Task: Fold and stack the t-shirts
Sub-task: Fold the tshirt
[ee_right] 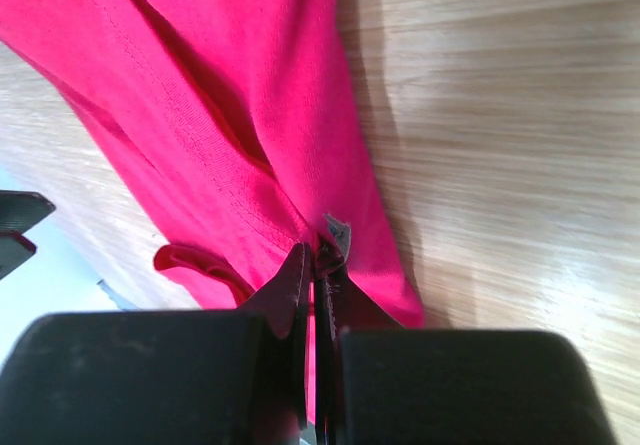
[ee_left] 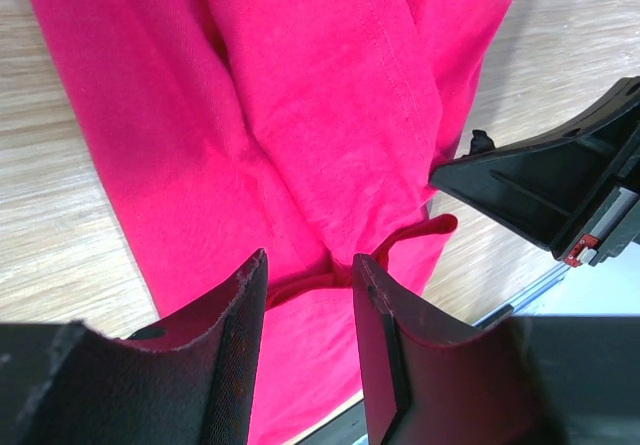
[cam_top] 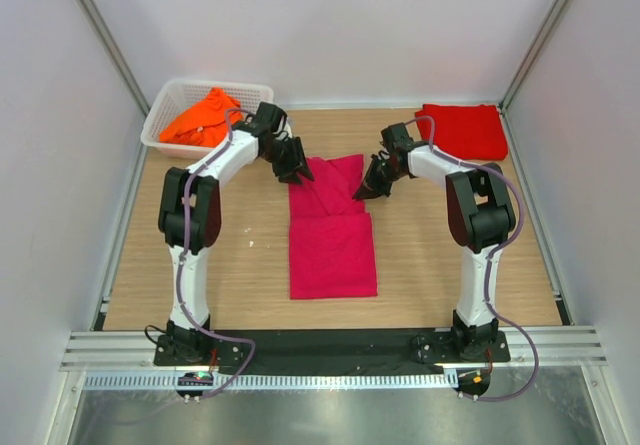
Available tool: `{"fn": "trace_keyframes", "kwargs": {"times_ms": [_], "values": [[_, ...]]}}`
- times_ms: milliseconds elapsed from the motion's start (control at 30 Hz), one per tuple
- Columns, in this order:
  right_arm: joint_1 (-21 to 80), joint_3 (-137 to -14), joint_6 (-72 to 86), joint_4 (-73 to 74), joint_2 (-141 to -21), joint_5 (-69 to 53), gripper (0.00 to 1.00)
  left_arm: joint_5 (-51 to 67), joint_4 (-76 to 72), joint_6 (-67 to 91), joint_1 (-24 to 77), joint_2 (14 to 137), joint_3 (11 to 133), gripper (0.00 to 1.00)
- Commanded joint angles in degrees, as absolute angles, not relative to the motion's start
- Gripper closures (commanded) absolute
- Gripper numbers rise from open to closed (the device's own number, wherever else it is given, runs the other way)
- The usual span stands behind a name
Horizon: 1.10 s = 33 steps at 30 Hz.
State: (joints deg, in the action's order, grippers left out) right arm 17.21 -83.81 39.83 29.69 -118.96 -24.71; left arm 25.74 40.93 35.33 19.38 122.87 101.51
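The magenta-pink t-shirt (cam_top: 332, 237) lies partly folded in the middle of the table, its far end bunched between the two grippers. My left gripper (cam_top: 297, 172) is open just above the shirt's far left part (ee_left: 330, 115), and nothing sits between its fingers (ee_left: 238, 315). My right gripper (cam_top: 365, 190) is shut on the shirt's far right edge (ee_right: 250, 145), pinching a fold with a small grey label at the tips. The red t-shirt (cam_top: 463, 130) lies folded at the back right. The orange t-shirt (cam_top: 200, 117) lies crumpled in the basket.
A white lattice basket (cam_top: 175, 93) stands at the back left corner. White walls enclose the wooden table (cam_top: 450, 275) on three sides. The right gripper's black body (ee_left: 545, 190) shows at the right of the left wrist view.
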Motion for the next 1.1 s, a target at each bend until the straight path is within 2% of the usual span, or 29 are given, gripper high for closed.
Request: {"fn": "trace_keyframes", "kwargs": {"times_ms": [0, 533, 633, 733, 867, 933, 1067], "values": [[17.75, -85.52, 37.27, 32.69, -114.00, -21.45, 0.99, 26.46, 40.17, 34.45, 18.90, 118.48, 101.25, 0.59], [17.93, -85.51, 34.72, 35.78, -115.93, -15.20, 0.97, 23.99, 42.63, 34.80, 16.35, 122.52, 107.48, 0.61], [18.02, -88.14, 33.84, 37.43, -117.06, -15.29, 0.90, 23.91, 42.63, 34.72, 16.17, 123.66, 108.37, 0.61], [18.02, -92.27, 30.86, 40.77, -117.51, -13.46, 0.75, 24.52, 42.54, 34.45, 16.17, 124.63, 108.90, 0.60], [18.02, -97.55, 27.00, 46.40, -117.42, -9.42, 0.61, 24.78, 42.71, 33.05, 16.26, 124.54, 107.67, 0.59], [18.02, -98.96, 25.85, 49.39, -116.99, -8.97, 0.58, 25.05, 42.71, 32.09, 16.26, 123.05, 106.00, 0.58], [18.02, -96.78, 22.33, 50.54, -114.27, -9.93, 0.52, 23.64, 42.72, 27.17, 16.52, 117.78, 99.51, 0.49]]}}
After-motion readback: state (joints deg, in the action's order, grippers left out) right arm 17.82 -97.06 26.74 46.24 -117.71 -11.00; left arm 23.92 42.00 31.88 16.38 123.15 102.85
